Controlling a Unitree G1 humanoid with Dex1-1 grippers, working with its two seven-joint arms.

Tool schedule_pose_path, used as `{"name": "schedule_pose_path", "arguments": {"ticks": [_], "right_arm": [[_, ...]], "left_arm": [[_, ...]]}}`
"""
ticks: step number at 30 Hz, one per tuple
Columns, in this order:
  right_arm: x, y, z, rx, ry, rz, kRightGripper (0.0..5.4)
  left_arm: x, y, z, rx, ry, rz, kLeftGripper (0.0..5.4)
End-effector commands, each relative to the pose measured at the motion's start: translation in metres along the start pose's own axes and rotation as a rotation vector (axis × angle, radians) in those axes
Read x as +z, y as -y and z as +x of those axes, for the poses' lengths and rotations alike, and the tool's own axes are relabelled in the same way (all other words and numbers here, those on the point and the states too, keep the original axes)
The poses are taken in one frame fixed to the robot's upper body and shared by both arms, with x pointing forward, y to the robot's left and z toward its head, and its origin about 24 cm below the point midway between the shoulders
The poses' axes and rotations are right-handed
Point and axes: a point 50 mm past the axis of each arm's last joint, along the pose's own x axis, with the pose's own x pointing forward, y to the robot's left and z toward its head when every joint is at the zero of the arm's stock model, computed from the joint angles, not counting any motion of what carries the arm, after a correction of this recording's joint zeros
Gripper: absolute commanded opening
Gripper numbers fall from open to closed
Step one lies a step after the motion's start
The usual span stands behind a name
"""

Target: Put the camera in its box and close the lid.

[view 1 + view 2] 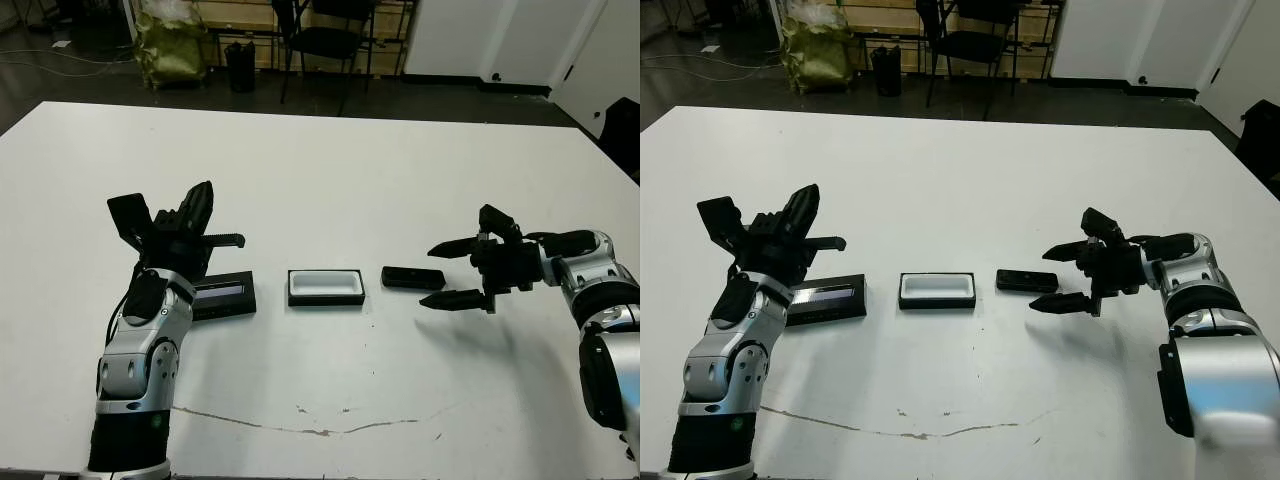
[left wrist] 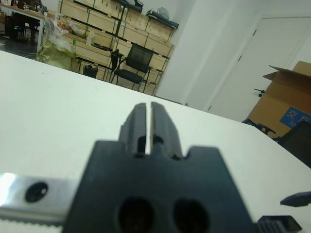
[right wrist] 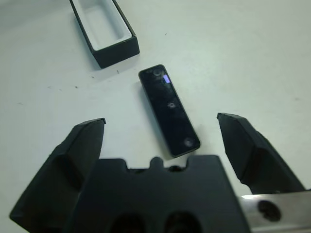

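The camera (image 1: 412, 277), a slim black bar, lies flat on the white table just right of the box (image 1: 325, 299). The box is a shallow black tray with a white lining, open and holding nothing. My right gripper (image 1: 440, 272) is open at the camera's right end, one finger on each side of it without touching. In the right wrist view the camera (image 3: 169, 110) lies between the spread fingers (image 3: 80, 145), with the box (image 3: 119, 51) beyond it. The lid (image 1: 225, 295), flat and black with a pale strip, lies left of the box. My left gripper (image 1: 200, 210) is shut, raised just behind the lid.
A thin dark scratch (image 1: 300, 428) crosses the table near its front edge. Beyond the far edge stand a black chair (image 1: 325, 40), a yellow-green bag (image 1: 170, 45) and a small bin (image 1: 240, 65). A cardboard box (image 2: 286, 97) stands off to the right.
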Motion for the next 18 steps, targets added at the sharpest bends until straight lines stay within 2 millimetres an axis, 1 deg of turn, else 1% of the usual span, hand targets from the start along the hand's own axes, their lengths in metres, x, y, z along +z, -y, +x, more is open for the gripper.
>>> {"name": "schedule_pose_path", "arguments": {"ticks": [1,4,5,6,7,9,10,12,16,18], "right_arm": [[0.014,0.008,-0.01,-0.054,-0.072,-0.062,4.45],[0.011,0.007,-0.01,-0.046,-0.052,-0.019,3.75],[0.009,0.008,-0.009,-0.069,-0.089,-0.028,3.68],[0.005,0.008,-0.008,-0.088,-0.116,-0.032,3.7],[0.002,0.007,-0.007,-0.08,-0.099,-0.027,3.82],[-0.003,0.003,-0.004,-0.061,-0.039,0.005,4.24],[-0.003,0.004,-0.003,-0.076,-0.049,0.002,4.48],[-0.002,0.007,-0.004,-0.106,-0.1,-0.004,4.52],[-0.001,0.01,-0.005,-0.15,-0.187,-0.026,3.87],[0.0,0.013,-0.005,-0.18,-0.257,-0.066,3.52]], "left_arm": [[-0.003,-0.002,0.0,0.014,-0.021,0.005,0.0],[-0.003,-0.003,-0.001,0.013,-0.021,0.004,0.0],[-0.003,-0.003,-0.001,0.012,-0.02,0.005,0.0],[-0.003,-0.003,0.0,0.01,-0.018,0.005,0.0],[-0.003,-0.003,-0.001,0.009,-0.017,0.005,0.0],[-0.004,-0.002,-0.001,0.01,-0.017,0.004,0.0],[-0.004,-0.002,-0.001,0.011,-0.017,0.004,0.0],[-0.003,-0.002,-0.001,0.009,-0.016,0.003,0.0],[-0.003,-0.002,-0.001,0.013,-0.015,0.003,0.0],[-0.003,-0.002,-0.001,0.016,-0.016,0.004,0.0]]}}
